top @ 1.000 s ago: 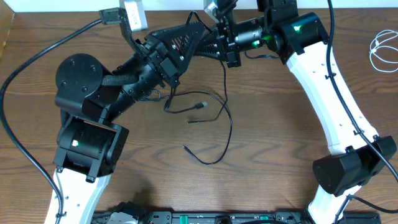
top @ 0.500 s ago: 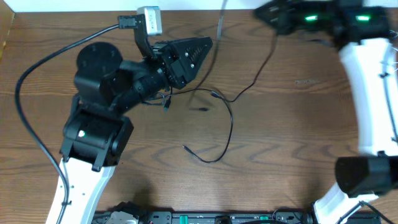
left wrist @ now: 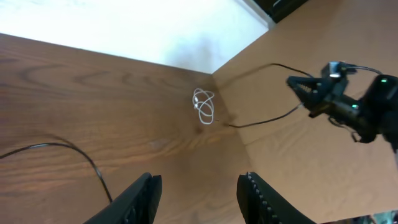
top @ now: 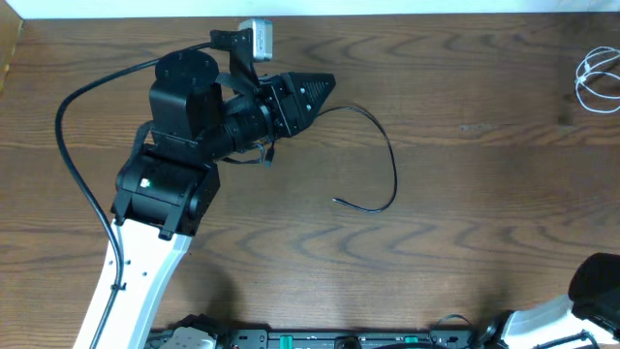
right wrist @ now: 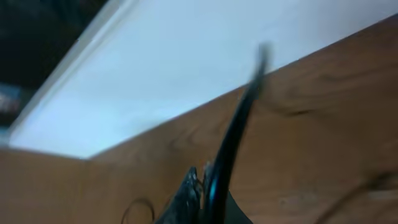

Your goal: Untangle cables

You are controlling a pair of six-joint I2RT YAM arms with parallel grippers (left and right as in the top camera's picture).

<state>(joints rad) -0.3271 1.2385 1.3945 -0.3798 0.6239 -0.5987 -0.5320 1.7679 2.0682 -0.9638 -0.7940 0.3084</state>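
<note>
The left pincer (left wrist: pixel 199 186) hangs high over the tabletop (top: pixel 465 252) with its fingers (left wrist: pixel 140 196) spread wide and nothing between them. The black cable (top: pixel 392 160) starts just beside its tip, arcs away to the right and curls back to a free plug end. The cable lies slack and in one open curve that crosses nothing, so it looks already freed. The spread pincer probably means this arm has no hold on it at present.

The white cable (top: pixel 593 78) sits in a small loose coil at the far right edge, well apart from the black one. That spacing suits the task: each cord in its own spot, with bare wood between.

The right pincer (left wrist: pixel 301 94) is outside the overhead view. In the left wrist view it is raised off to the side, closed on a thin black strand (left wrist: pixel 267 118) that trails down from it. Its own camera is blurred but shows a dark line rising from between the fingers. Lifting the strand away is likely a way to draw it out of the others.

Counted: two arms, one white cable, one black cable on the tabletop, and one black strand in the air. Whether that strand is a separate third cord cannot be told for certain, though no link to the other black cable shows.
</note>
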